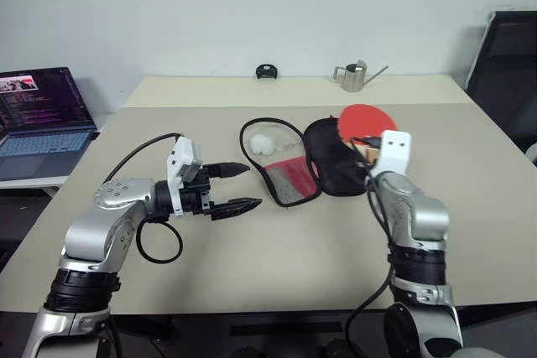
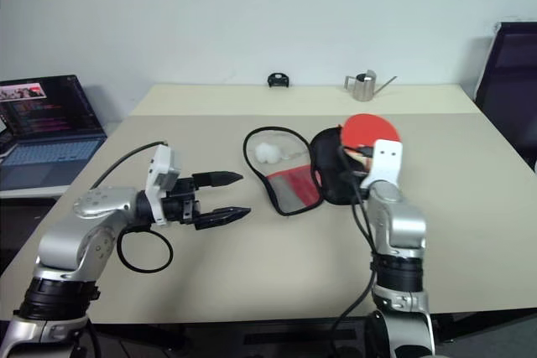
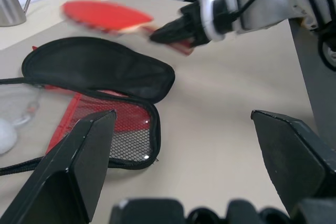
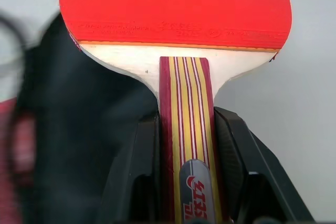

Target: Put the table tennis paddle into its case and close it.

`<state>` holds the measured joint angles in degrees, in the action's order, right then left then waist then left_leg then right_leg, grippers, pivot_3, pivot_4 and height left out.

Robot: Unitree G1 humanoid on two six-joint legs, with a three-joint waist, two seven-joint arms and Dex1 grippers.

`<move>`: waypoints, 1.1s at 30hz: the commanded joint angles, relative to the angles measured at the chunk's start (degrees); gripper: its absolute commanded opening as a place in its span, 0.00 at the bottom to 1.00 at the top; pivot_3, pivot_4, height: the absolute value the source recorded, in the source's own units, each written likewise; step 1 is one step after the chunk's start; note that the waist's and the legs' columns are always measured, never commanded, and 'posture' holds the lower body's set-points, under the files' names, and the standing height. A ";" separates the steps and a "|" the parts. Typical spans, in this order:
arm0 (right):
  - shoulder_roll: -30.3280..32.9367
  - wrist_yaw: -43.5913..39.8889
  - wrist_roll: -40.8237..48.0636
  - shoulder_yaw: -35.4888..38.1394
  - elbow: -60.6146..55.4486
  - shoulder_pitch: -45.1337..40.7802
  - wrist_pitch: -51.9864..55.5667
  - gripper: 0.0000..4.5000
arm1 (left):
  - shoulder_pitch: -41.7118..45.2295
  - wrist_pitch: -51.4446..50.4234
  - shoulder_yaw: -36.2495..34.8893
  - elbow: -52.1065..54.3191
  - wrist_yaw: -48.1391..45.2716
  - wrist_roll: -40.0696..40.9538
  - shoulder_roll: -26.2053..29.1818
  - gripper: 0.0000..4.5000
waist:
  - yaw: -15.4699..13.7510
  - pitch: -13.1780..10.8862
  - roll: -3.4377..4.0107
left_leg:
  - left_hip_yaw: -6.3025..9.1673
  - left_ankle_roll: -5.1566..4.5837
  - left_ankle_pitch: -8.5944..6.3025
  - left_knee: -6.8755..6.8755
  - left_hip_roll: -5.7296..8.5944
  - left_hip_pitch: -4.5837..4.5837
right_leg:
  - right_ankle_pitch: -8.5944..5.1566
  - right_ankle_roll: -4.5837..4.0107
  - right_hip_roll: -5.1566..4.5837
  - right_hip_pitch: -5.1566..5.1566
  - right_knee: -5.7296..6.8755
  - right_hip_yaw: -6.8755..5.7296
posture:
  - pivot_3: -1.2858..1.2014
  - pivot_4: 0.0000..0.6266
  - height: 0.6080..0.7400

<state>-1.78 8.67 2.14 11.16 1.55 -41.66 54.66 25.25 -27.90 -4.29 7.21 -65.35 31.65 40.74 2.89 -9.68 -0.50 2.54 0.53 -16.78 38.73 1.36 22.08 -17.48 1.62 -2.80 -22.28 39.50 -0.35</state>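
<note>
Here the right gripper (image 4: 184,150) is clamped on the wooden handle of the table tennis paddle (image 1: 362,120), one black finger on each side of the striped grip, as the right wrist view shows plainly. The paddle is held off the table (image 1: 277,266), its red rubber face turned toward the robot and raised over the far right part of the case (image 1: 315,165). From the head camera, the red blade shows just above the white wrist housing, beside the case's black flap.

The case lies unzipped near the middle of the beige table. Its black fabric half (image 3: 100,69) lies to the right, and its red half with black mesh (image 3: 118,127) lies flat toward the robot's left. The white pompom charm (image 1: 264,143) lies within the see-through upper part of the mesh half, inside a black loop of what looks like the case's cord or open zip edge (image 1: 252,127).

The left gripper (image 1: 237,188) hovers to the left of the case, apart from it, with its two black fingers spread wide and nothing between them. It points across toward the case's mesh half.

At the far edge of the table stand a small metal watering can (image 1: 354,76) and a small black object (image 1: 267,71) that is too small to identify. An open laptop (image 1: 38,115) sits on a lower surface to the robot's left, and a dark chair (image 1: 508,64) stands at the right.
</note>
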 commanded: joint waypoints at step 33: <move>2.01 0.49 -0.55 -4.40 27.51 -8.60 -19.53 0.51 | 0.74 0.03 -0.91 3.08 0.98 1.31 -0.08 1.00 | 0.25 0.00 0.00 | 0.00 0.03 0.01 -0.02 -0.02 0.07 | 0.00 0.00 -0.02 -0.01 -0.10 -0.03 | 0.52 0.24 1.00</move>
<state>0.44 8.76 1.31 6.52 30.00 -48.46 35.77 25.22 -28.33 -4.30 8.67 -64.38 31.73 40.62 3.14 -9.69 -0.50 2.54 0.56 -16.76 38.71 1.34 22.15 -17.48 1.62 -2.83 -22.29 39.40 -0.38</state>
